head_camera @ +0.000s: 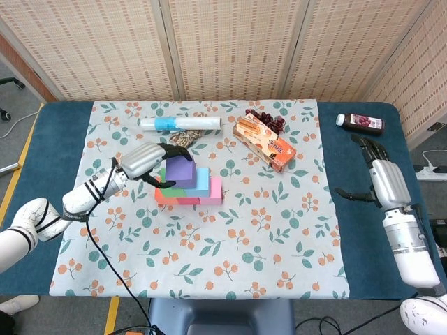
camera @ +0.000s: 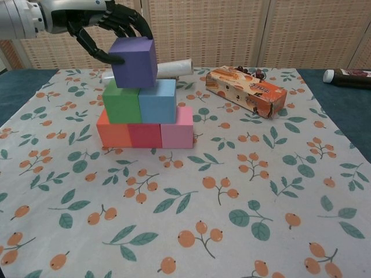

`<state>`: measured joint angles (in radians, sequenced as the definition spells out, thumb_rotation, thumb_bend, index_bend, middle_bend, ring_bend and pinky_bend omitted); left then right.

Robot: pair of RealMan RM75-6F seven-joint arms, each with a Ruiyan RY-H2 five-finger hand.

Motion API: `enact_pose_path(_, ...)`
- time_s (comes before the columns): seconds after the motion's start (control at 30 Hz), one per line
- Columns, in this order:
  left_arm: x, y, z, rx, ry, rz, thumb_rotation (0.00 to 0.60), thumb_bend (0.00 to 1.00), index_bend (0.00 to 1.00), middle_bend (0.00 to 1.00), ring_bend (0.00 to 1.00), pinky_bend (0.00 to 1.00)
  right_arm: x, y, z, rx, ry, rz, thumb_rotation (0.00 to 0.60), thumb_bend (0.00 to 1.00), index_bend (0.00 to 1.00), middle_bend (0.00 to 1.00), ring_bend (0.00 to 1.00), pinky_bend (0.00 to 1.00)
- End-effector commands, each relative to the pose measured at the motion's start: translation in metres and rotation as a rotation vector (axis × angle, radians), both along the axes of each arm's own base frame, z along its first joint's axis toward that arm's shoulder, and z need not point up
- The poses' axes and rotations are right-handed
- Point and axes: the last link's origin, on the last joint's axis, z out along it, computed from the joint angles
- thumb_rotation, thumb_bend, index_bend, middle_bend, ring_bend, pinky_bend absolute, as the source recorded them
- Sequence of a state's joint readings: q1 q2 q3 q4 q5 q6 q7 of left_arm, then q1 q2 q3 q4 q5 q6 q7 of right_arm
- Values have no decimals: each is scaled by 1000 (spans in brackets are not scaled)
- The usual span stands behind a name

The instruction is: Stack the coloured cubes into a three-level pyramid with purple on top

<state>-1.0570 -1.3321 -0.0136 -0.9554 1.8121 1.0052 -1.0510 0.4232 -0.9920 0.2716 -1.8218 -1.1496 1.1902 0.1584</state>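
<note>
My left hand [camera: 107, 26] [head_camera: 145, 162] grips the purple cube [camera: 134, 62] [head_camera: 180, 172] from the left. The cube's underside meets the tops of the green cube [camera: 122, 101] and the blue cube [camera: 157, 101]. Those two stand on a bottom row of an orange cube [camera: 113, 133], a red cube [camera: 144, 135] and a pink cube [camera: 177, 131]. Far off at the table's right edge, my right hand [head_camera: 380, 178] hangs with fingers apart and holds nothing; the chest view does not show it.
An orange snack box [camera: 246, 90] lies right of the stack with dark grapes [head_camera: 269, 120] behind it. A white and blue tube [head_camera: 180, 123] and a coil of rope [head_camera: 183, 138] lie behind the stack. A dark bottle [head_camera: 361, 123] rests at the far right.
</note>
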Motion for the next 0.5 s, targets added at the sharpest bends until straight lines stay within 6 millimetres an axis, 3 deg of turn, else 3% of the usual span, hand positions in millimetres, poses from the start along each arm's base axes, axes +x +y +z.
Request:
enact_pose_path(0.03,1,1,1,-10,9,-4,600,319,337,308,268,311,0,0,0,0,0,-1,600,0,0,85,0,0)
enact_pose_path(0.5,-3,4,-2,-6,28,-4,600,319,339,303,266,298,1,0,-1,2,1,-4,600,0,0,84,0,0)
